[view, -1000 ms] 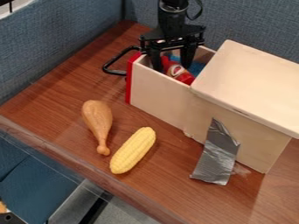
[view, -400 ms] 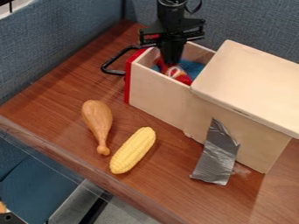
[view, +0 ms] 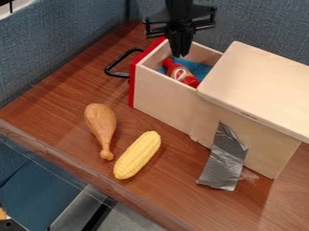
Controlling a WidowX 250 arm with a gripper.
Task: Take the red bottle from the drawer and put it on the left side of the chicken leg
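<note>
Because the bottle [view: 181,75] lies on the blue lining [view: 199,68] inside the drawer [view: 160,92], whose walls leave only the top free, I hang my gripper [view: 180,55] above it, fingers pressed together on nothing (they must spread before I can pinch it).

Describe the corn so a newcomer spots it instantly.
Find the pale wooden box on the brown table. Toward the table's front edge from its open drawer lies the corn, bumpy and yellow; its neighbour, the chicken leg, is smooth and brown.
</note>
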